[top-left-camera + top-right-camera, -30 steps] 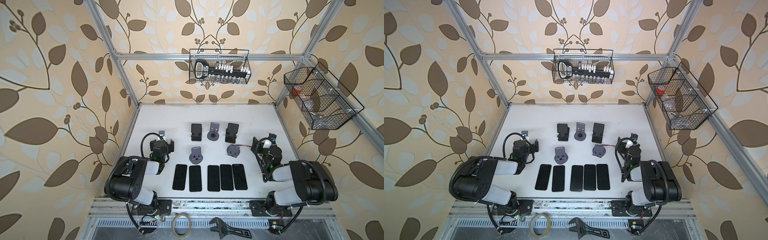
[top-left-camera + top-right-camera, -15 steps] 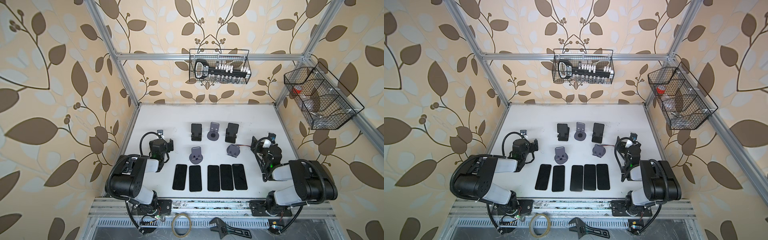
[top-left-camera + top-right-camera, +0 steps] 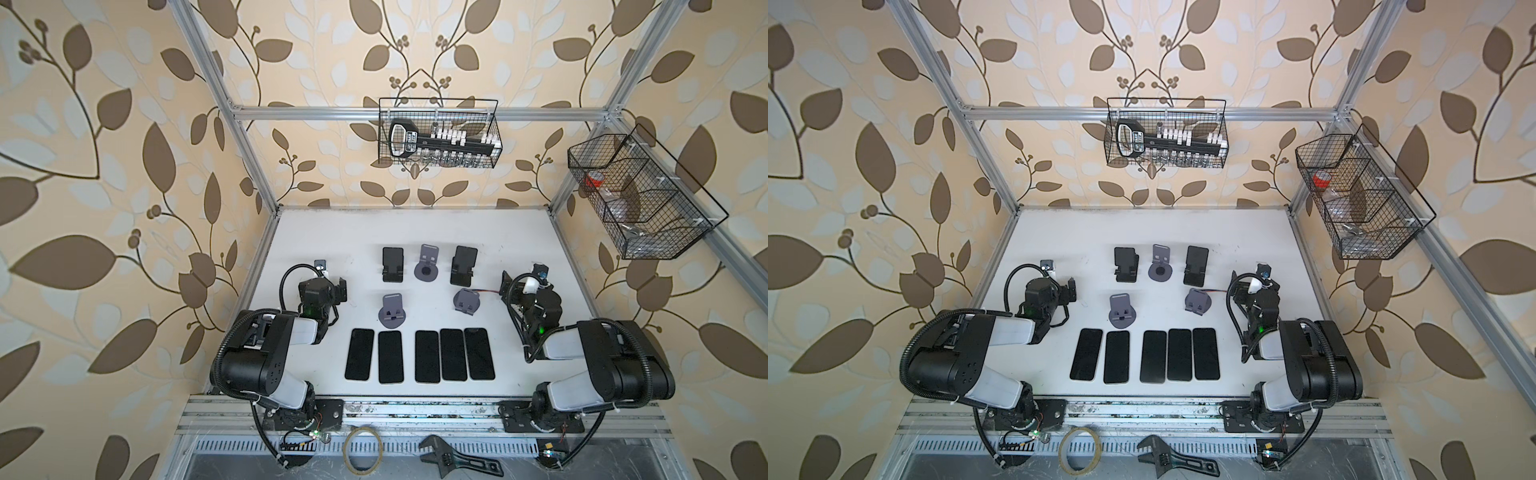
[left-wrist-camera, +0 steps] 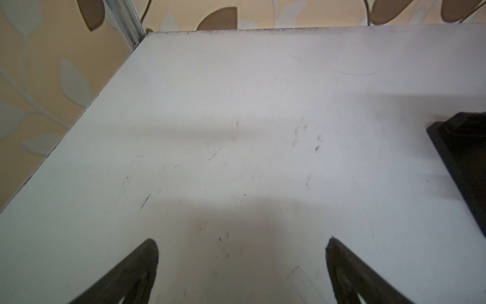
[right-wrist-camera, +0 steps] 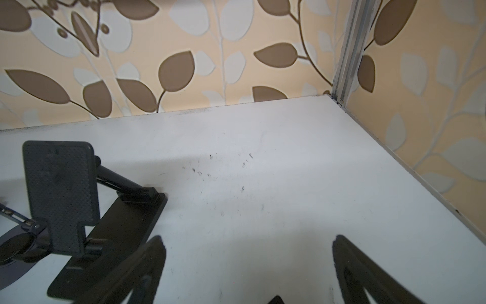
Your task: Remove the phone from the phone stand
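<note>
Five phones (image 3: 427, 356) lie flat in row at near edge of table (image 3: 415, 232), apart from stands. Black stand (image 5: 60, 194) shows bare plate. Dark object (image 4: 462, 158) cut off, unidentifiable. Left gripper (image 4: 241, 242), right gripper (image 5: 248, 239): jaws wide apart, holding nothing.

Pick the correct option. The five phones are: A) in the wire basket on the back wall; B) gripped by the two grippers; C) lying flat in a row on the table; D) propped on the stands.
C: the five phones lie flat, side by side, on the white table, with the stands behind them.
</note>
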Controlling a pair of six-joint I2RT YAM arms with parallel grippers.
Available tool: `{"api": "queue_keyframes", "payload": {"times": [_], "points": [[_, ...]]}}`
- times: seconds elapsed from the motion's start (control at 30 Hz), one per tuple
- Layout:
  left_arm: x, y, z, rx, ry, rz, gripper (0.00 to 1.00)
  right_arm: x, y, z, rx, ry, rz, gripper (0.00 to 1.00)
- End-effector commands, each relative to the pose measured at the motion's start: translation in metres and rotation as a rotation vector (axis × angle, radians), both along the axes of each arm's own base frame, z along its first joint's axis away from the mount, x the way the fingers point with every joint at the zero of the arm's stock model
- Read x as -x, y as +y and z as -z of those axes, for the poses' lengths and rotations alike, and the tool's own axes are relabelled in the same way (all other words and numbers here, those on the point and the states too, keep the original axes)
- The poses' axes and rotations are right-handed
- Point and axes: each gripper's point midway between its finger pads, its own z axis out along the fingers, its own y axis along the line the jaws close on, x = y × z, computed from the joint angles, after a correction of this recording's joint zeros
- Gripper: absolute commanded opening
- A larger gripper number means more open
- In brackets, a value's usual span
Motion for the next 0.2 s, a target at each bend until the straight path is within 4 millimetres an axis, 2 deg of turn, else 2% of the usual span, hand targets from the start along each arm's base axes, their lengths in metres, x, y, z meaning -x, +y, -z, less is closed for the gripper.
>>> {"api": "queue_keyframes", "payload": {"times": [0.0,0.17], "points": [[-0.0097,0.0050,-0.0124,0.022,-0.040,-0.022,0.99,-0.0051,0.0007,-0.0060,0.014,-0.015,-0.003,1.00],[-0.0086,0.0058,-0.0131,0.023,-0.042,-0.021,0.99,-0.0050,0.0005,-0.0058,0.014,-0.015,-0.003,1.00]]}}
